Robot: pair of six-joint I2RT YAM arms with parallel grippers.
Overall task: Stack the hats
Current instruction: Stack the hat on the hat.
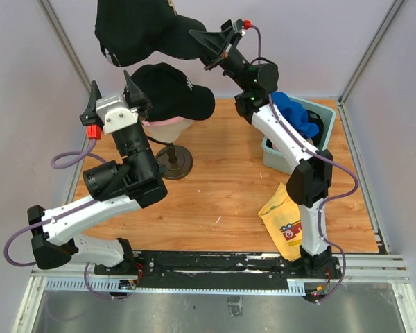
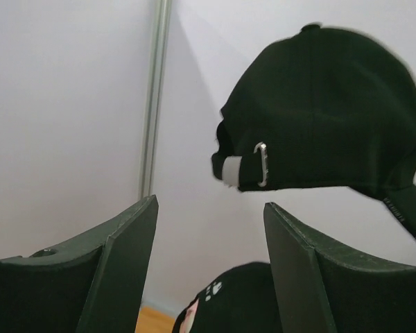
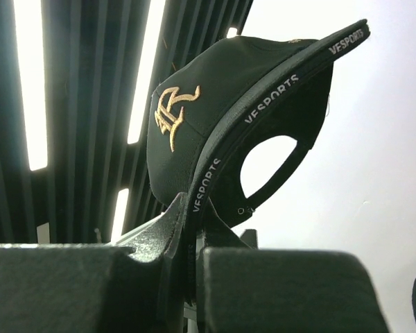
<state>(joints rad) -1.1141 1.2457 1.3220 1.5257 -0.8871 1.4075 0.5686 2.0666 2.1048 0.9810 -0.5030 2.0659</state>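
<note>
You hold the held black cap (image 1: 139,28) high at the back of the scene, left of centre, pinched by its brim in the right gripper (image 1: 206,43). The right wrist view shows the jaws clamped tight on the brim's edge, the crown with its gold emblem hanging free beyond them. The stack it should join sits just below and nearer: the black cap with the white logo (image 1: 170,90) over the pink cap (image 1: 168,122) on the mannequin head (image 1: 168,133). To do this well, I judge you should bring the crown directly above the logo cap, turn the brim to match the one below, which points right, and lower until the crown seats before you let go. A release from this height would likely let it tip off. Keep the left gripper (image 1: 114,89) clear: it hovers just left of the stack, jaws spread wide with nothing between them. The right arm reaches up and far-left from its base, elbow bent above the bin (image 1: 276,156) that holds the blue cap (image 1: 295,114). The left arm folds back on itself, wrist raised beside the head.
</note>
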